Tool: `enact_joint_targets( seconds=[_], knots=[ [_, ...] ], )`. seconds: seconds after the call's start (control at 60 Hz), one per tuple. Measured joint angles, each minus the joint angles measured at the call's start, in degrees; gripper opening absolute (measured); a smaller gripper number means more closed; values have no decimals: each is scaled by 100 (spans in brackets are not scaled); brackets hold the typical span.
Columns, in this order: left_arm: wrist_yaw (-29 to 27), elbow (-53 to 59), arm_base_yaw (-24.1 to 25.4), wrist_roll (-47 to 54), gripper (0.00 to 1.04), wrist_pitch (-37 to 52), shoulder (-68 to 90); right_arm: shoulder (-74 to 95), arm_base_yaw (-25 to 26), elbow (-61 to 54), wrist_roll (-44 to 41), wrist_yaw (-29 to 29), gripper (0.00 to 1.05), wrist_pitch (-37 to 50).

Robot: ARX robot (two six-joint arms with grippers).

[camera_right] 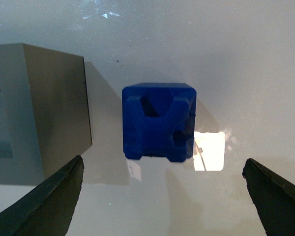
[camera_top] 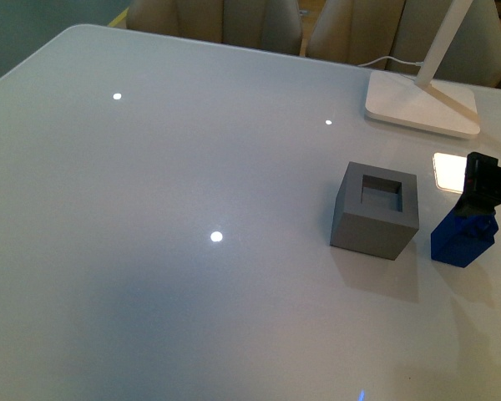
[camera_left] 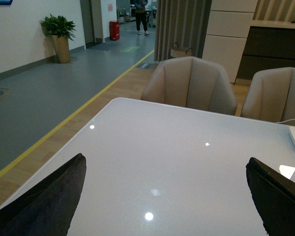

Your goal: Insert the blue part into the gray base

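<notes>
Blue part (camera_top: 463, 238) stands on counter (camera_top: 192, 167) at 3 o'clock of gray base (camera_top: 376, 209), just beside it, not touching. Right gripper (camera_right: 162, 160) hangs over it, jaws wide, empty. Left gripper (camera_left: 163, 162) jaws wide, empty. Risk: base-side jaw clips the base on descent; a skewed grasp jams the part at the hole.

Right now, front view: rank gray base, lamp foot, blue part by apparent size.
1. gray base
2. lamp foot, a close second; it sits farther away, so unsure
3. blue part, clearly smallest
</notes>
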State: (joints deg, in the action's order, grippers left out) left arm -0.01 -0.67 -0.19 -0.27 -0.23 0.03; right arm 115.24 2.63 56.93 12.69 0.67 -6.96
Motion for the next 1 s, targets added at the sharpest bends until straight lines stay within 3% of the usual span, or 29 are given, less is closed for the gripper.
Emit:
enact_joint_targets(
  seconds=[0.667, 1.0],
  knots=[
    [0, 0, 0, 2, 97, 0, 0, 861, -11, 743, 273, -118, 95, -271],
    [0, 0, 0, 2, 97, 0, 0, 1021, -13, 868, 284, -157, 47, -326]
  ],
)
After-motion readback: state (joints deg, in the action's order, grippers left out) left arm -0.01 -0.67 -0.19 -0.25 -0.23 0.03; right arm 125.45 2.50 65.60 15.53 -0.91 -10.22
